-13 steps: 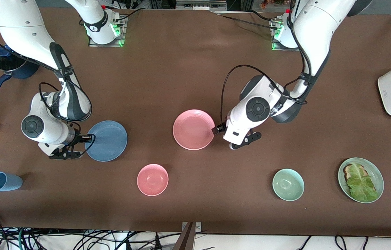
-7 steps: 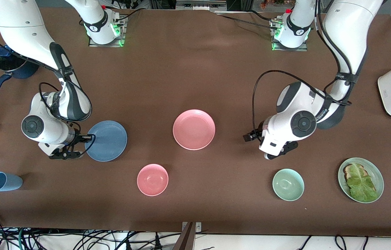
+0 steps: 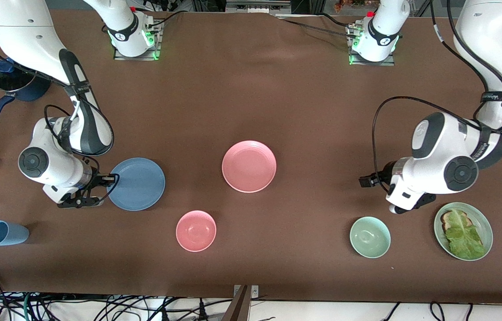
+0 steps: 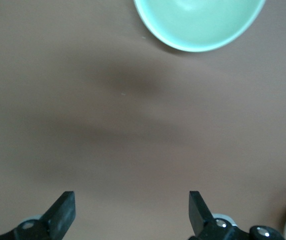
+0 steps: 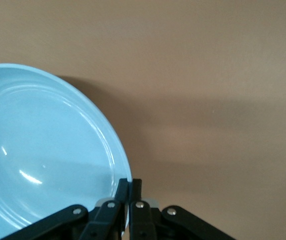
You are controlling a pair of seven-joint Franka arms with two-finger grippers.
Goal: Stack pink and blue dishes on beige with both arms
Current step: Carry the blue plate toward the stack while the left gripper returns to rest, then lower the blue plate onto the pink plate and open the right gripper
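From the front, your right gripper pinches the blue plate's rim; the pink plate lies flat well toward the left gripper, which hangs wide and empty. No bare beige plate shows. In the left wrist view, a mint bowl lies ahead and a pink dish's edge shows at the lower right. In the right wrist view, that thin edge grip could let the plate pivot. No legible writing.
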